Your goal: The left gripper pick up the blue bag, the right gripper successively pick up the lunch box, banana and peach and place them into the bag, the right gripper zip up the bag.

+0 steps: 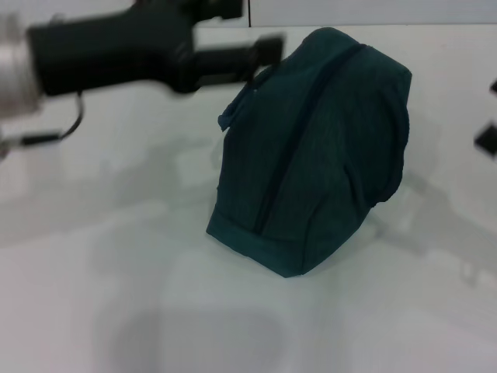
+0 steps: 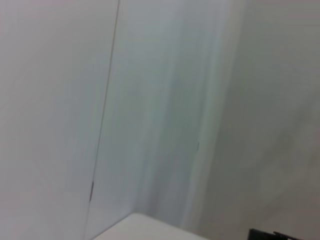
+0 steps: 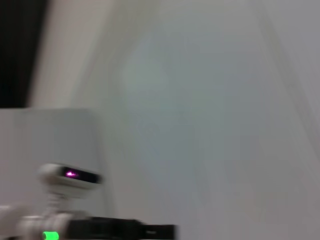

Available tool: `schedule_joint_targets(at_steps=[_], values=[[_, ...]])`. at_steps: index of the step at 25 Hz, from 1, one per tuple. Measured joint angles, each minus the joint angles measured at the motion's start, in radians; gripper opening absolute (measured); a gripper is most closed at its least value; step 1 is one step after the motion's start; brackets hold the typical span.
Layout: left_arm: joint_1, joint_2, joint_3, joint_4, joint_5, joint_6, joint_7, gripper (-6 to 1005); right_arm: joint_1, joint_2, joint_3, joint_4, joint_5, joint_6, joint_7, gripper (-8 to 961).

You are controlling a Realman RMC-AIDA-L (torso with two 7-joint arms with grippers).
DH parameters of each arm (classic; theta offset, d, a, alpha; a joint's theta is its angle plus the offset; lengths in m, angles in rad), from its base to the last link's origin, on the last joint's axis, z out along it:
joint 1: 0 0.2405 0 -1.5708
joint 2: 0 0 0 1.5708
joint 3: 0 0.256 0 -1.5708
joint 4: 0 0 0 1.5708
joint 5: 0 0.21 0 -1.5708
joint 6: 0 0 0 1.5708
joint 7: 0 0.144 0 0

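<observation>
A: Nearest ground: bare white table [image 1: 93,311], nothing on it up to the blue bag [image 1: 311,155].

B: The bag stands mid-table on its own base, zipper seam running up over the top and looking shut. No lunch box, banana or peach shows on the table in any view.

A: The left gripper [image 1: 268,50] is moving high above the table, overlapping the bag's upper left only in the head view, arm reaching in from the left. Its fingertips are parted, not gripping the cloth.

B: The right gripper [image 1: 489,116]?

A: Only dark slivers at the right edge, well apart from the bag. Its fingers are wide open.

B: Risk from here, as a judgement: if the left claw catches loose cloth, any pull would tip or drag the bag, since it stands tall on a narrow base.

A: Room: open table in front and left. Behind the bag the table's far edge lies close, so a backward shove is the worry.
</observation>
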Motion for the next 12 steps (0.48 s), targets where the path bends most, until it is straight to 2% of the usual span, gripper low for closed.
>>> schedule_joint_targets(at_steps=[2,3,4,7,8,9,12], values=[[0.045,0.001,-0.056,-0.083,-0.046,0.089,0.117,744,-0.002,-0.011,0.002,-0.007,-0.072,-0.057,-0.006,875],[0.074,0.003,-0.107,-0.178,-0.062,0.16,0.225,771,-0.002,-0.013,0.002,-0.007,-0.102,-0.081,-0.016,875],[0.074,0.003,-0.107,-0.178,-0.062,0.16,0.225,798,-0.003,-0.012,0.002,-0.007,-0.139,-0.097,-0.032,875],[0.093,0.003,-0.186,-0.362,-0.059,0.247,0.411,879,-0.005,-0.001,0.002,-0.005,-0.238,-0.111,-0.081,875],[0.095,0.005,-0.238,-0.486,-0.043,0.293,0.533,879,-0.005,0.005,0.001,-0.002,-0.26,-0.11,-0.096,875],[0.095,0.005,-0.238,-0.486,-0.043,0.293,0.533,879,-0.008,0.012,0.001,0.001,-0.286,-0.107,-0.115,875],[0.097,0.006,-0.303,-0.632,0.02,0.34,0.69,878,-0.019,0.033,0.002,0.006,-0.349,-0.084,-0.153,875]])
